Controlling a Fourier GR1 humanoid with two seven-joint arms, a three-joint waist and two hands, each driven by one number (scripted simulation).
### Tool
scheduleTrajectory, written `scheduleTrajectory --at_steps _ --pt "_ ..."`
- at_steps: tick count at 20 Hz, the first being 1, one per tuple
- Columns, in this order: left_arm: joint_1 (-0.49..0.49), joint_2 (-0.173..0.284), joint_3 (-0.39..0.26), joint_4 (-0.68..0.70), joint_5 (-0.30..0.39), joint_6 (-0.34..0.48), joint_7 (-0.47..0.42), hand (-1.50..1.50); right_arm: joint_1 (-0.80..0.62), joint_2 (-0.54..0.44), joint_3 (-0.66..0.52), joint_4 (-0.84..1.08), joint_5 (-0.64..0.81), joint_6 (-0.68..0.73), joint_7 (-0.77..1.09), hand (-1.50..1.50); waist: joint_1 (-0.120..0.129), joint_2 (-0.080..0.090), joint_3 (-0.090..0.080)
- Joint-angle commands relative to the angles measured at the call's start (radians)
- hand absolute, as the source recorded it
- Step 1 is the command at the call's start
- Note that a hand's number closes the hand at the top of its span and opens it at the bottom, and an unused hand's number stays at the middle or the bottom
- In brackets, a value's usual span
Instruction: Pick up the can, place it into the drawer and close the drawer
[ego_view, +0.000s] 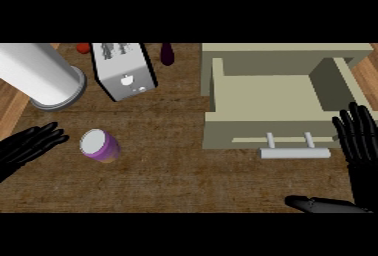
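Note:
A purple can (100, 145) with a white top stands upright on the brown counter, left of the middle. My left hand (28, 147) lies open just to its left, fingers pointing toward it with a small gap. The beige drawer (221, 92) stands pulled open at the upper right, nothing visible inside, its pale bar handle (294, 153) facing me. My right hand (358, 150) is open at the right edge, fingers up beside the drawer's front corner, thumb low at the bottom.
A big white cylinder (40, 75) stands at the upper left. A silver toaster (124, 70) stands behind the can. A red item (83, 48) and a dark purple one (167, 53) sit at the far edge.

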Motion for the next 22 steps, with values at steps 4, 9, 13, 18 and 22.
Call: scheduleTrajectory --at_steps 4,9,13,18,22 --pt "-0.101 0.078 0.045 0.173 0.162 -0.054 0.112 -1.5 0.079 -0.01 -0.057 -0.004 -0.053 0.059 -0.075 -1.5 -0.001 0.0 0.001" --pt "-0.154 0.011 0.062 0.239 0.064 -0.071 0.118 -1.5 0.15 0.012 -0.046 -0.011 -0.033 0.077 -0.108 -1.5 -0.003 -0.001 0.001" --pt "-0.203 -0.062 0.054 0.261 -0.004 -0.061 0.134 -1.5 0.134 0.027 -0.028 -0.069 -0.019 0.066 -0.045 -1.5 0.0 -0.001 0.001" --pt "-0.169 -0.118 0.083 0.311 -0.1 -0.143 0.079 -1.5 0.077 0.036 -0.055 0.005 -0.008 0.059 -0.083 -1.5 0.004 -0.001 0.0" --pt "-0.131 -0.224 0.079 0.292 -0.332 -0.142 -0.047 -1.5 0.174 0.042 -0.068 -0.001 -0.02 0.113 -0.162 -1.5 0.002 -0.001 0.0"
